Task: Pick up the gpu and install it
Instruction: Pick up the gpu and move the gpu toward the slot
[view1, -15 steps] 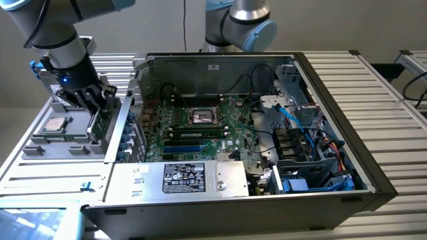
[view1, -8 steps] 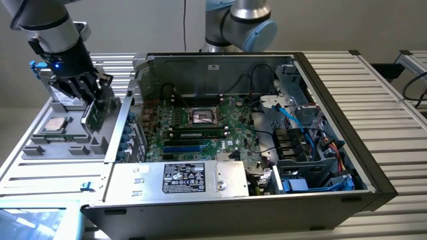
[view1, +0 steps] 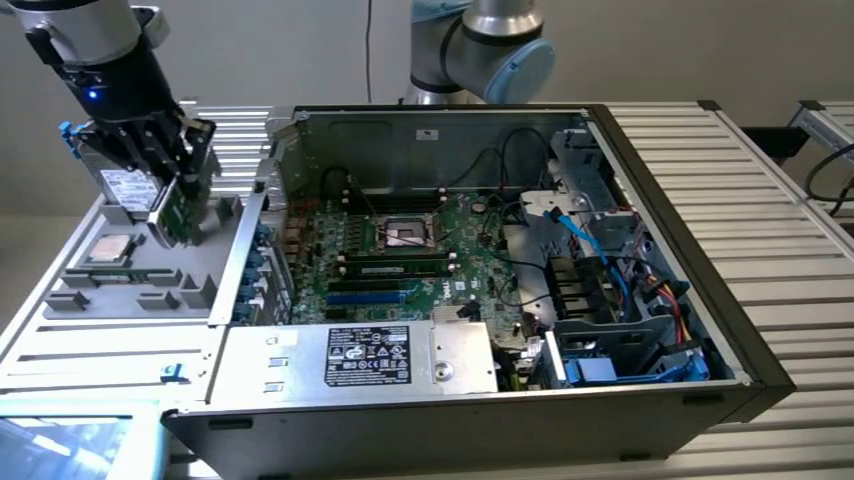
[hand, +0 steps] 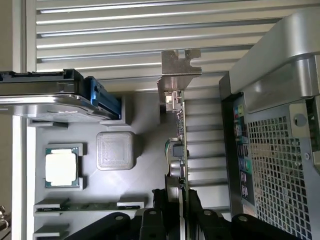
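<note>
Fingers (hand: 159, 202) are closed on the gpu (hand: 178, 145), which stands on its edge over the grey parts tray (view1: 127, 290), at the exterior view's left of the open computer case (view1: 747, 360). Picking seems nearly done; installing on the motherboard (view1: 467, 250) is left.

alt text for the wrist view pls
The black fingers grip the gpu edge-on, its silver end bracket pointing away from the camera, over a grey parts tray. The tray holds a processor chip and a hard drive; the computer case stands beside it.
</note>
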